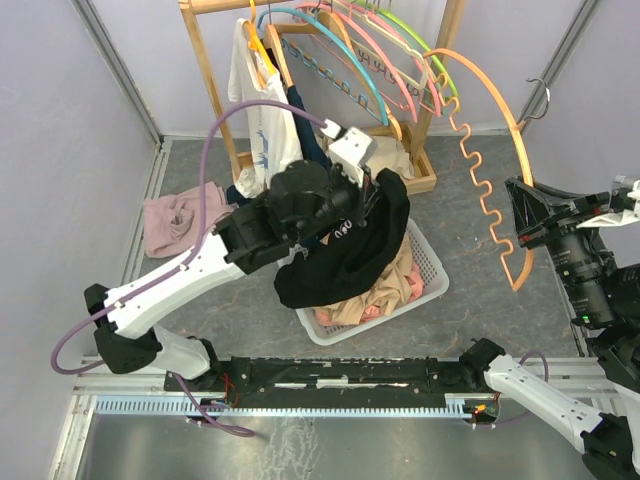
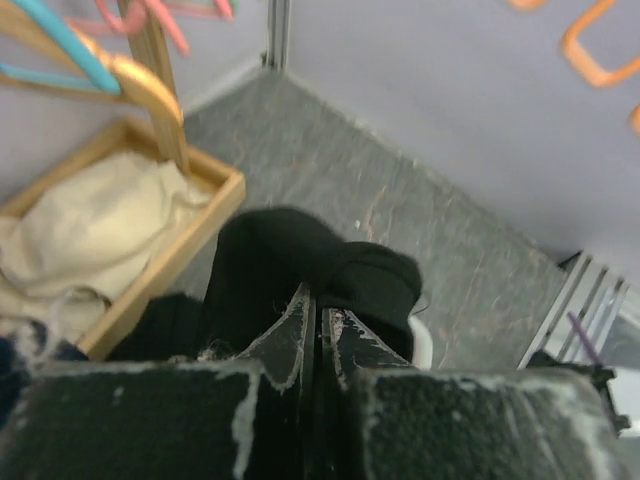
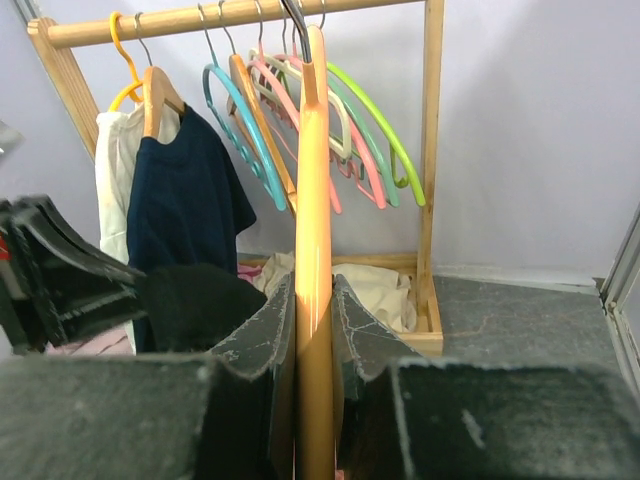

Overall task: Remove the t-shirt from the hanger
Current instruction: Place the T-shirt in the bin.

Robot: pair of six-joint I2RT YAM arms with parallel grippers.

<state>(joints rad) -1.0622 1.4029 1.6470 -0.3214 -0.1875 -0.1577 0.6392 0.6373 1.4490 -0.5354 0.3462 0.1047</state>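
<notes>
The black t-shirt hangs bunched from my left gripper, which is shut on it above the white basket. In the left wrist view the fingertips pinch black cloth. My right gripper is shut on a bare orange hanger held out at the right, apart from the shirt. In the right wrist view the hanger's bar runs up between the closed fingers, with its hook near the rack's rail. The black shirt shows at the left there.
A wooden rack at the back holds several coloured hangers, a white shirt and a navy shirt. Its base tray holds cream cloth. The basket holds several garments. A pink cloth lies on the floor at the left.
</notes>
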